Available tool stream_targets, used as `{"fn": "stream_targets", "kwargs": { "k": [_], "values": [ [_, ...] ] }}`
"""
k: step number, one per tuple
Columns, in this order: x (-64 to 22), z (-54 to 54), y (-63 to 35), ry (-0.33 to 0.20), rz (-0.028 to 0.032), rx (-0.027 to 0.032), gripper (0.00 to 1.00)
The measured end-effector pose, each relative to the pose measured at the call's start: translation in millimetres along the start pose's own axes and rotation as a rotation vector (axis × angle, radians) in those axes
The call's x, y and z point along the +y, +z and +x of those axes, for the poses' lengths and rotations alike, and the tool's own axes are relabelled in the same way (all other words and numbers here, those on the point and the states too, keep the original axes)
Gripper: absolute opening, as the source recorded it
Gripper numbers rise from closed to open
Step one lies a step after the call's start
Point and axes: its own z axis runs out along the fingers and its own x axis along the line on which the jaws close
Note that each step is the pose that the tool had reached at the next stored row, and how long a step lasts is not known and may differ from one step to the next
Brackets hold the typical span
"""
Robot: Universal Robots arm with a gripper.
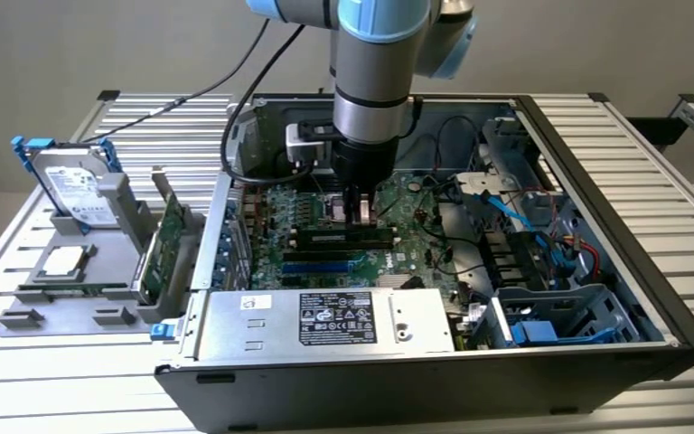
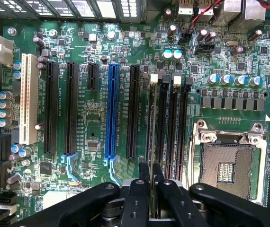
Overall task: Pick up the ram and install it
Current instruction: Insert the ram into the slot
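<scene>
On the exterior view's left, a drive (image 1: 72, 185) and a card (image 1: 173, 237) are standing in a grey holder (image 1: 82, 298) on the table (image 1: 58, 384). Further right, inside the open case (image 1: 636, 298), the pincer (image 1: 361, 213) is clamping the ram (image 2: 151, 188) edge-down over the motherboard's (image 2: 92, 142) black slots (image 2: 166, 123).

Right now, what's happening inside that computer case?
The robot arm reaches down into the open computer case. Its gripper is shut and sits low over the black memory slots on the green circuit board, next to the empty processor socket. I can't tell whether the memory stick is pinched between the fingers or sitting in a slot. A hard drive stands in a grey holder outside the case, on the exterior view's left.
</scene>
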Motion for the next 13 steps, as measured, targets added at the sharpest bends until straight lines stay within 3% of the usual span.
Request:
{"fn": "stream_targets", "kwargs": {
  "k": [7,13],
  "values": [
    [0.1,0.4,0.0,0.0,-0.0007,0.0001,0.15],
    [0.0,0.6,0.0,0.0,-0.0008,-0.0001,0.45]
  ]
}}
